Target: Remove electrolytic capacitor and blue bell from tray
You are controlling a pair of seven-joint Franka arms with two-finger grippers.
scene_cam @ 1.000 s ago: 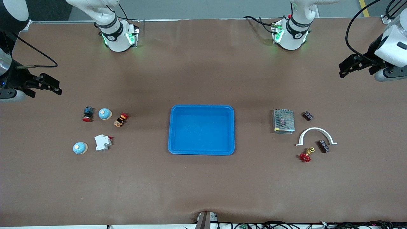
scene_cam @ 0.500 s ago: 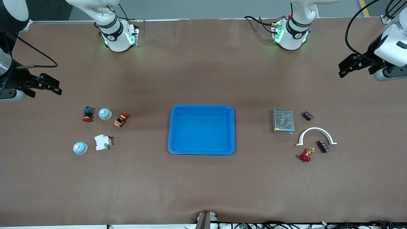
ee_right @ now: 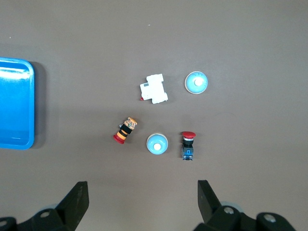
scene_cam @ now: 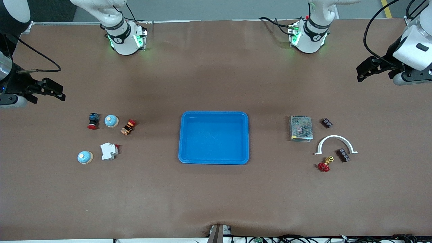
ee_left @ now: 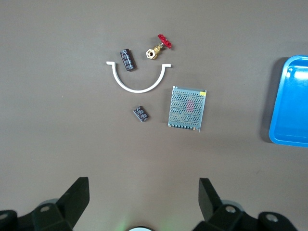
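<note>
My left gripper hung over bare table at its end, fingers spread, holding nothing; my right gripper likewise at its end. Two capacitors lay near the white arch; two bells sat toward the right arm's end; blue tray sat between
</note>
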